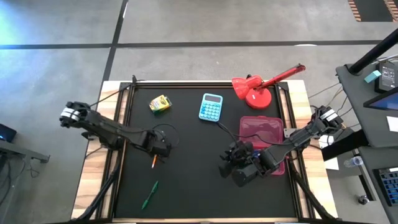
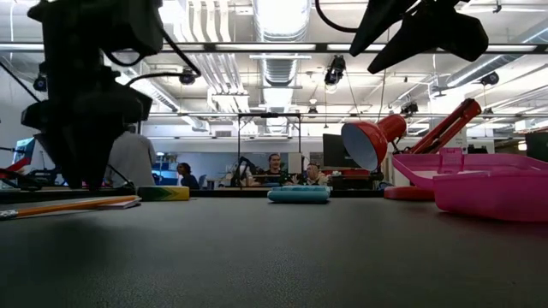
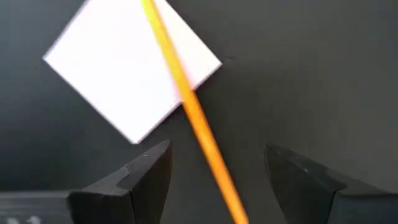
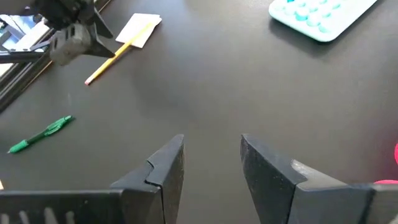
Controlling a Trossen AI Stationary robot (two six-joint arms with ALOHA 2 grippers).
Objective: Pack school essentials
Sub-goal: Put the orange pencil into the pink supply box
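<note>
Black tabletop (image 1: 199,186); open pink case (image 1: 264,134), contents hidden.

Open mat (image 1: 193,180) beside green pen (image 1: 149,195)

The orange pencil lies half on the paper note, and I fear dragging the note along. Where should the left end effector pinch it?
Pinch the pencil on its bare shaft just off the note, from straight above, open fingers straddling it crosswise; it lies flat.
</note>
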